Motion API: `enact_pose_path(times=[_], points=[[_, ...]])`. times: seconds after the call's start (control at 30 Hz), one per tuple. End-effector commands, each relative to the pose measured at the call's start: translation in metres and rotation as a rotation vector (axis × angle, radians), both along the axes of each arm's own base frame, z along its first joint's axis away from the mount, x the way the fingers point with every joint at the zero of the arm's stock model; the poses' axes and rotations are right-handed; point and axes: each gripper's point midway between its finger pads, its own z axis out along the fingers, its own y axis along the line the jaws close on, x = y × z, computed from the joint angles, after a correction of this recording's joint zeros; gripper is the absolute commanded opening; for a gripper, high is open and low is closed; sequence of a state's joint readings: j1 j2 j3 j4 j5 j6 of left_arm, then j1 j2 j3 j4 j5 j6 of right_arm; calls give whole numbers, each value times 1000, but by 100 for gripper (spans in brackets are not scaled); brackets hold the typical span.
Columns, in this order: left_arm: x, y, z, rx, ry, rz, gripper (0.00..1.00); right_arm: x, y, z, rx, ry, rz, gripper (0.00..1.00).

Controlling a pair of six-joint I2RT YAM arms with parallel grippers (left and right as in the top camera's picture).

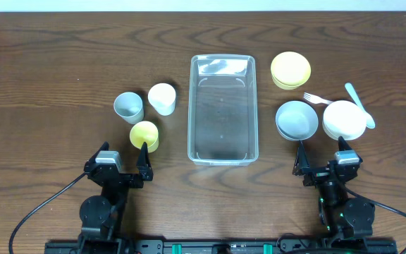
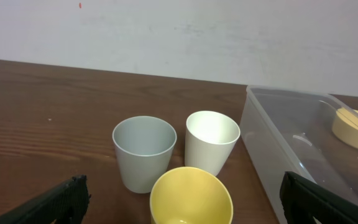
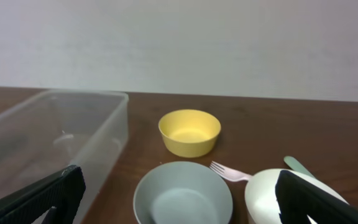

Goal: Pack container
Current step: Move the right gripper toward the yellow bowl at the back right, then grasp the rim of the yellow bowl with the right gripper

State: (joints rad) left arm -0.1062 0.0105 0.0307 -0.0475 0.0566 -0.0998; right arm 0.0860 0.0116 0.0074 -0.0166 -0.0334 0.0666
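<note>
The clear plastic container (image 1: 223,109) stands empty at the table's middle; it shows in the left wrist view (image 2: 291,143) and the right wrist view (image 3: 55,134). Left of it stand a grey-blue cup (image 1: 128,106), a white cup (image 1: 162,98) and a yellow cup (image 1: 144,134). Right of it are a yellow bowl (image 1: 290,69), a grey-blue bowl (image 1: 296,120), a white bowl (image 1: 344,119), a pink fork (image 1: 317,99) and a pale green spoon (image 1: 359,104). My left gripper (image 1: 123,159) is open just before the yellow cup (image 2: 190,196). My right gripper (image 1: 324,159) is open before the grey-blue bowl (image 3: 183,193).
The dark wooden table (image 1: 55,63) carries everything. A pale wall (image 2: 166,31) rises behind it. The white bowl (image 3: 278,193) sits close to my right gripper's right finger.
</note>
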Motion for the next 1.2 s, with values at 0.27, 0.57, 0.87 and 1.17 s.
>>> enact_pose_path(times=[0.27,0.57,0.87,1.17], points=[[0,1,-16,17,38,-1,98,-18,38,69,120,-117,239,99],[0,1,-16,17,38,-1,98,28,33,137,44,263,208,99],[0,1,-16,17,38,-1,98,115,59,136,129,693,409,99],[0,1,-16,18,38,0,98,172,25,48,206,924,215,99]])
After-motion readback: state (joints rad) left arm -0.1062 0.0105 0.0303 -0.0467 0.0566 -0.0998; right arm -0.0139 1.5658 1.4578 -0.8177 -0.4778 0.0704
